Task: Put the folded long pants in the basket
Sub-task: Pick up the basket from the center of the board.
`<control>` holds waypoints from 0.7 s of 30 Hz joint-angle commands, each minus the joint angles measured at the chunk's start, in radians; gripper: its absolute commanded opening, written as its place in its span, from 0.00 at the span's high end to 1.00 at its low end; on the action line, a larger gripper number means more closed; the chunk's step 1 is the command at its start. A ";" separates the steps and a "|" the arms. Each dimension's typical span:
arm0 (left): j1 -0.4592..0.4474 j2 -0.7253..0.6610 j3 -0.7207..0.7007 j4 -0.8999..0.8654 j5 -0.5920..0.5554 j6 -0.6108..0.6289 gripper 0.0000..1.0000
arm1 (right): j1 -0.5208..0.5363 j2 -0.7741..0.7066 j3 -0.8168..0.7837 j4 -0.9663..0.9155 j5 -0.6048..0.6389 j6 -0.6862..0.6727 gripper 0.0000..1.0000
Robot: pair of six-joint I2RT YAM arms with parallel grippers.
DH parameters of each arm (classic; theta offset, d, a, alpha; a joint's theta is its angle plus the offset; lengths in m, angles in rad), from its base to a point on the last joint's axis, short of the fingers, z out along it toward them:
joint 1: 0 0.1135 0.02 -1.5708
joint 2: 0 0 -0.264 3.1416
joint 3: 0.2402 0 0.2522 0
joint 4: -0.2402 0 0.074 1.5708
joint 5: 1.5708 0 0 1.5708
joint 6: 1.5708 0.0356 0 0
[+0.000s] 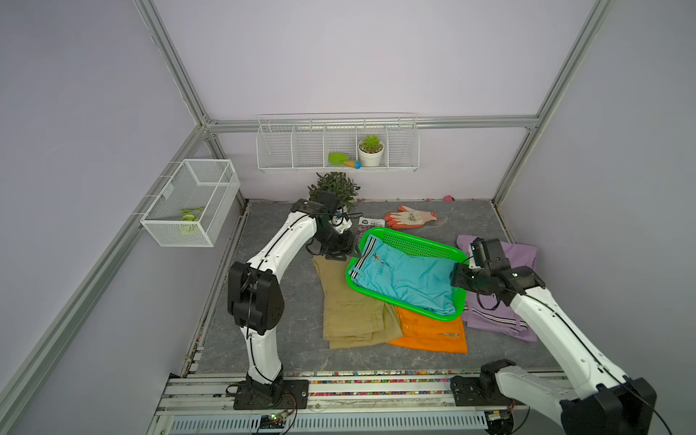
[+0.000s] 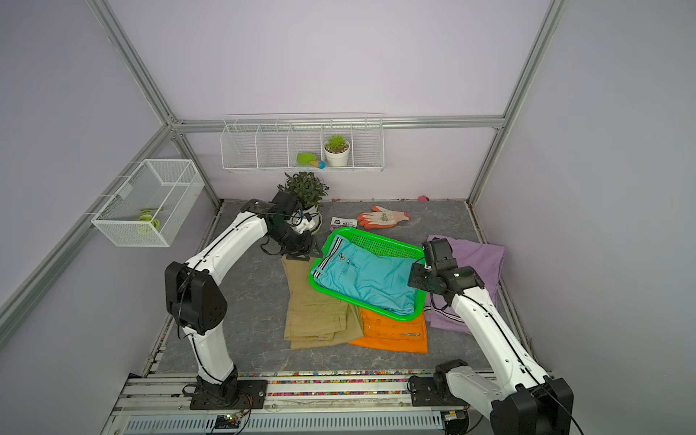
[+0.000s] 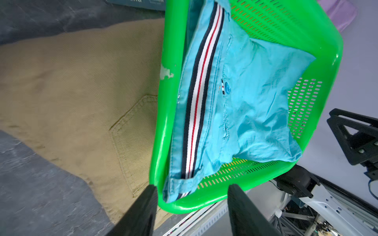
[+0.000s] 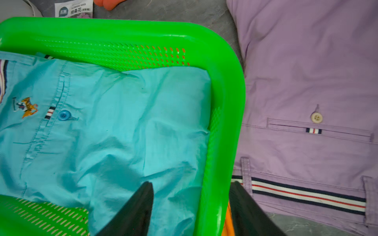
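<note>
- The teal pants [image 1: 406, 278] lie folded inside the green basket [image 1: 422, 246], filling most of its floor; the cloth is crumpled toward one end, and a navy, white and red striped waistband runs along the opposite short wall
- Near their blue button [image 4: 64, 115] sit a small striped tab and an embroidered emblem [image 4: 25, 107] in orange thread, seemingly a rider on a horse; I can read no lettering by it
- The basket rests partly on the khaki pants [image 1: 350, 309] and the orange pants [image 1: 433, 331]; orange shows through its perforations
- The lilac pants [image 4: 306, 81] lie on the tabletop just beside the basket, outside it; they have a pale button [image 4: 316, 117], a striped pocket tab and a striped waistband
- A seed packet [image 4: 74, 10] behind the basket reads "FLOWERS SEED" above Chinese characters
- The left gripper [image 3: 192, 187] has its fingers spread wide at one basket corner, clasping nothing
- The right gripper [image 4: 192, 183] straddles the opposite rim, fingers parted, one over the teal cloth and one outside; it grips nothing
</note>
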 commanded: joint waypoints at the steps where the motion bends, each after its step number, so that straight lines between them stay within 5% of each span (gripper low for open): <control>1: 0.003 -0.029 0.020 0.011 -0.095 0.010 0.33 | -0.011 0.005 0.020 -0.017 0.065 -0.024 0.27; 8: 0.003 0.071 0.010 0.081 -0.148 0.023 0.28 | -0.022 0.083 -0.015 -0.010 0.068 -0.024 0.23; 21: 0.003 0.109 -0.105 0.250 0.079 -0.006 0.53 | -0.029 0.186 -0.046 0.067 -0.040 -0.006 0.67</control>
